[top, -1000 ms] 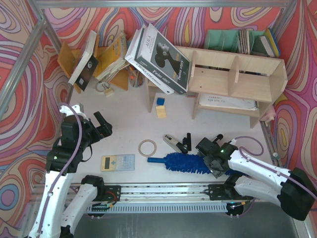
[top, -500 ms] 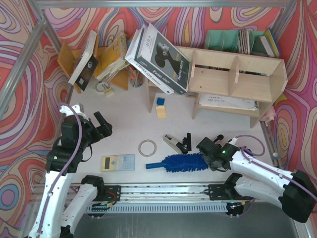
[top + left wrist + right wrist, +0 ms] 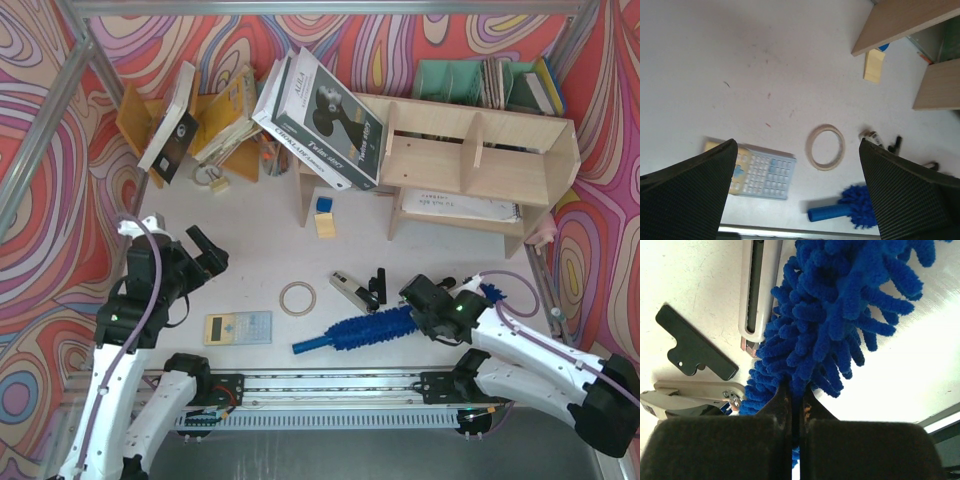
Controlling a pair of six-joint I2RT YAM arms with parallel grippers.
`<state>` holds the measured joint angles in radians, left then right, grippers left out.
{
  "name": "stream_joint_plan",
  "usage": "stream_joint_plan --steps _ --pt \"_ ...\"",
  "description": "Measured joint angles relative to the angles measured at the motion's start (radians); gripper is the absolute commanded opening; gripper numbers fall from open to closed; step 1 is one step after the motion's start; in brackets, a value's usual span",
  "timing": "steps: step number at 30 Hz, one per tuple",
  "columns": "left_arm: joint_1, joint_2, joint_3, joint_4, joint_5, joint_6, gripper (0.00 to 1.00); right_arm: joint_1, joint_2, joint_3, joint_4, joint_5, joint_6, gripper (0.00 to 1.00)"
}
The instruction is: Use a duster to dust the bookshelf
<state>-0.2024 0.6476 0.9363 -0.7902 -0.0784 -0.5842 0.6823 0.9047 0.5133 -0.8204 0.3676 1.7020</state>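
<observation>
White tabletop (image 3: 255,235), swirly walls. I see right claw (image 3: 795,402) pinched tight on duster (image 3: 372,327), lower centre of overhead frame, just beside utility knife (image 3: 350,289). Left claw (image 3: 208,256) spread wide, empty, left side. Bookshelf (image 3: 470,150) upper right.
</observation>
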Motion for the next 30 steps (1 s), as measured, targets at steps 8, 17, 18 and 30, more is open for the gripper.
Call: stream_joint_plan --steps 8,17,18,30 --pt "-0.141 -0.026 -0.073 -0.021 0.018 -0.255 0.98 0.000 -0.018 0.021 -0.001 0.006 0.000 0.00" --pt "-0.461 0.138 -0.074 0.078 0.022 -0.217 0.98 0.000 -0.053 0.057 -0.009 0.045 -0.003 0.00" --pt "-0.496 0.161 -0.076 0.096 0.023 -0.204 0.98 0.000 -0.058 0.057 -0.011 0.048 -0.003 0.00" --pt "-0.823 0.505 -0.078 0.257 0.021 0.006 0.96 0.000 -0.115 0.066 -0.033 0.081 0.001 0.00"
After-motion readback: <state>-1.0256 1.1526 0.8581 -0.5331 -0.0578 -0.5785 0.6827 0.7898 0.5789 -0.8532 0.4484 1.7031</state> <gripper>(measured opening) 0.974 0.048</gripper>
